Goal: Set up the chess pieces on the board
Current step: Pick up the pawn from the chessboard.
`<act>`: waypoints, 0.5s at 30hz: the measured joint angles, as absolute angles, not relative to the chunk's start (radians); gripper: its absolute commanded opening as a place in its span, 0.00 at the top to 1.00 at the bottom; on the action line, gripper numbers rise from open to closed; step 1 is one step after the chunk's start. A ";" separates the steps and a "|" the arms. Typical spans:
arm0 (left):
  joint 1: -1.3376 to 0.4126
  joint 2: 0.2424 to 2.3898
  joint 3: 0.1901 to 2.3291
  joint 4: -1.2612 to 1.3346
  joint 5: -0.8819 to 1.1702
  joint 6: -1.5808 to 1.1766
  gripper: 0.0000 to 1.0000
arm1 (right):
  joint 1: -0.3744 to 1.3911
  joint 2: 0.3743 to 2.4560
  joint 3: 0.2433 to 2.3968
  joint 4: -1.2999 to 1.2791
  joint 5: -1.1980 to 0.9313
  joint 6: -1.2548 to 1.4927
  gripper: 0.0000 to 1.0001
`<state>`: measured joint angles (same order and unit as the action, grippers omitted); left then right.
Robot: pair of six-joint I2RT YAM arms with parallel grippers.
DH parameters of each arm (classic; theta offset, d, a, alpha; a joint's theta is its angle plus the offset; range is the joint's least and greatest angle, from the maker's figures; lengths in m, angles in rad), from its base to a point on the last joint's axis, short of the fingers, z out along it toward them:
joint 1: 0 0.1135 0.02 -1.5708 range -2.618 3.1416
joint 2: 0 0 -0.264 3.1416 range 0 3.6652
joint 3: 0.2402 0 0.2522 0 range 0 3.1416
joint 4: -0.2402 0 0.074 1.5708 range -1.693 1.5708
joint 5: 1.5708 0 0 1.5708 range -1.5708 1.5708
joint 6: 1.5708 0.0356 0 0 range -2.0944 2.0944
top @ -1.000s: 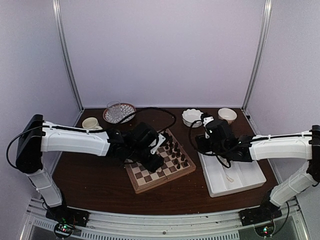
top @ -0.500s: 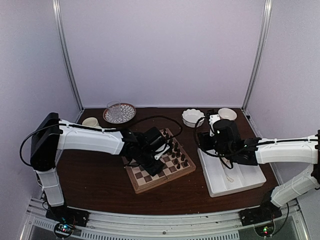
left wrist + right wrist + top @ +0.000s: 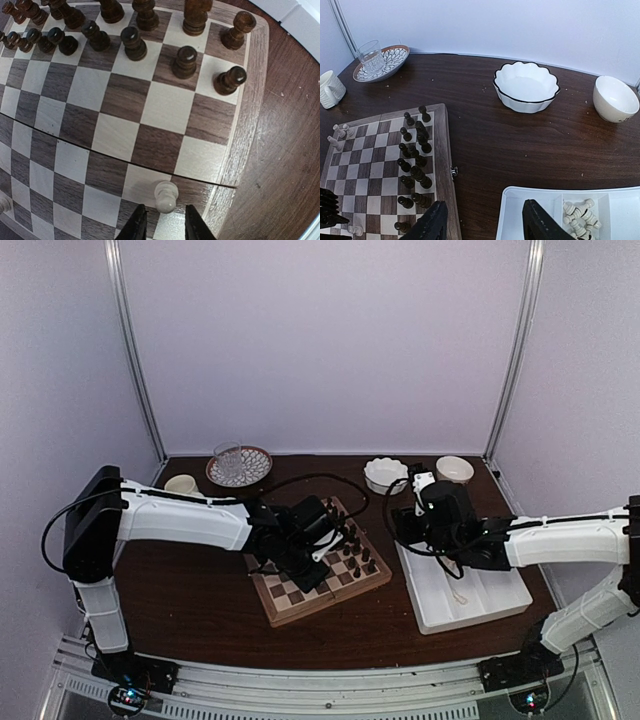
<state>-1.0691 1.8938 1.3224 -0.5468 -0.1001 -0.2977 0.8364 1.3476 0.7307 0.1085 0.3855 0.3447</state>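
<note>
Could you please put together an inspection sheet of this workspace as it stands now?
Surface: dark brown wooden table, a few pale specks.
Job's things: square wooden chessboard; a few cream-white pieces near its edges; more cream-white chess pieces in the white rectangular tray; dark brown chess pieces in two rows.
Clutter: white scalloped bowl, cream round bowl, cream mug, clear glass on a patterned plate.
Grippers: left claw open, a pawn at its tips; right claw open, empty.
Cables: black cables loop above the arms.
Surroundings: pale walls, metal posts.
</note>
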 measured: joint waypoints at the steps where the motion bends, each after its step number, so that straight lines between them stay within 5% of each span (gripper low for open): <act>1: -1.069 1.894 1.322 -0.547 -0.101 -0.297 0.76 | 0.836 1.349 0.732 0.108 0.383 0.345 0.46; 15: -1.073 1.898 1.322 -0.532 -0.101 -0.286 0.74 | 0.836 1.359 0.747 0.107 0.366 0.345 0.46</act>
